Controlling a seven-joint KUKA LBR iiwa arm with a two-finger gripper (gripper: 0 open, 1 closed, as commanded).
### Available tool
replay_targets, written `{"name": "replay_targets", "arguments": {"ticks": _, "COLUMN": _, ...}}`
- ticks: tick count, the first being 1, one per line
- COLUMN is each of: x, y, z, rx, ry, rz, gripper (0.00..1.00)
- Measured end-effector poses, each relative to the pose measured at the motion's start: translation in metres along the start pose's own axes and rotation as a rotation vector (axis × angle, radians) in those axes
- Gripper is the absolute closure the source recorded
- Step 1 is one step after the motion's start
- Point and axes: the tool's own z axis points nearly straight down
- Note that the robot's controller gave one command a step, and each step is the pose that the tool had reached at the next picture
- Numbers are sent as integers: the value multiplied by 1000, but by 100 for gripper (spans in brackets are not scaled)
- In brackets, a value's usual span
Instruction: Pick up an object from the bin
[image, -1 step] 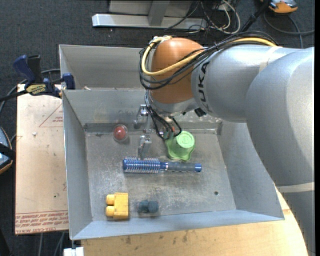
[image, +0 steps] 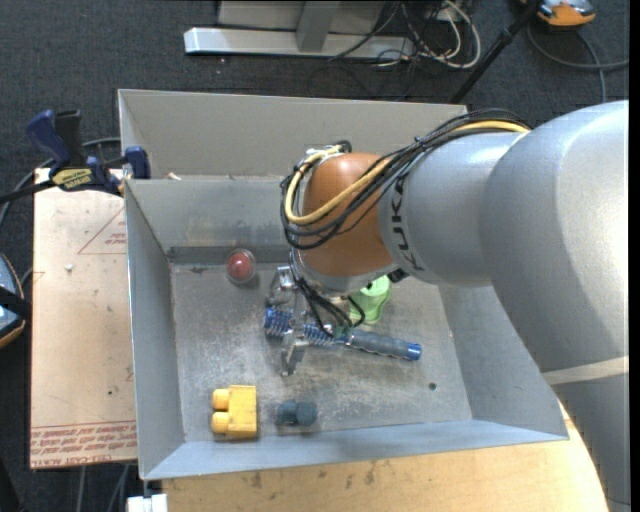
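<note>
My gripper (image: 287, 322) is down near the bin floor at the middle, below the orange wrist cover. It stands open, one finger (image: 292, 356) on the near side and the other on the far side of the bristly blue head of a blue brush (image: 385, 346). The brush lies flat, its handle pointing right. A light green thing (image: 376, 297) lies just right of the gripper, partly hidden by the wrist. A red ball (image: 240, 265) rests to the upper left by the back wall.
A yellow two-stud block (image: 234, 412) and a small dark teal lump (image: 296, 414) lie near the front wall at the left. The arm covers the bin's right and back part.
</note>
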Motion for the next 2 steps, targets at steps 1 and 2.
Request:
{"name": "replay_targets", "arguments": {"ticks": 1, "x": -2, "y": 0, "z": -2, "rx": 0, "ry": -2, "rz": 1, "gripper": 100}}
{"name": "replay_targets", "arguments": {"ticks": 2, "x": -16, "y": -12, "z": -158, "rx": 1, "ry": -5, "rz": -241, "gripper": 100}}
